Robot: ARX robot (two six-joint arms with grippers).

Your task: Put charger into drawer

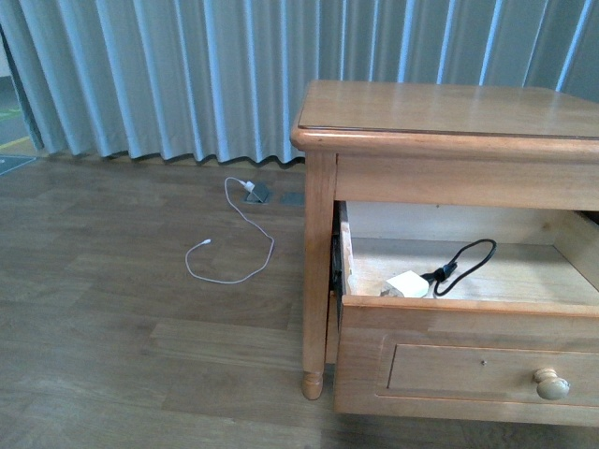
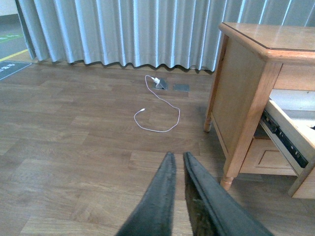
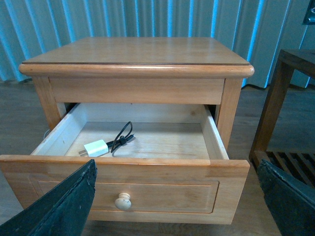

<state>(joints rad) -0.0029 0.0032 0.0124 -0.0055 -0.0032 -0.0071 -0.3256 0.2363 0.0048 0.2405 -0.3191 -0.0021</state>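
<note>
Charger (image 3: 96, 147) in drawer (image 3: 147, 169), apart from right claw (image 3: 176, 169)

Drawer (image 1: 468, 306) w/ charger (image 1: 407, 284); floor (image 1: 112, 355): nightstand (image 1: 440, 112), cable (image 1: 270, 245).

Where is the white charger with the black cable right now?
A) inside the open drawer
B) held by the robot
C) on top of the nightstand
A: the charger lies inside the open drawer, near its front corner, with no end effector touching it.

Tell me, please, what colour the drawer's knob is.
Pale cream knob; clearest in the right wrist view.
</note>
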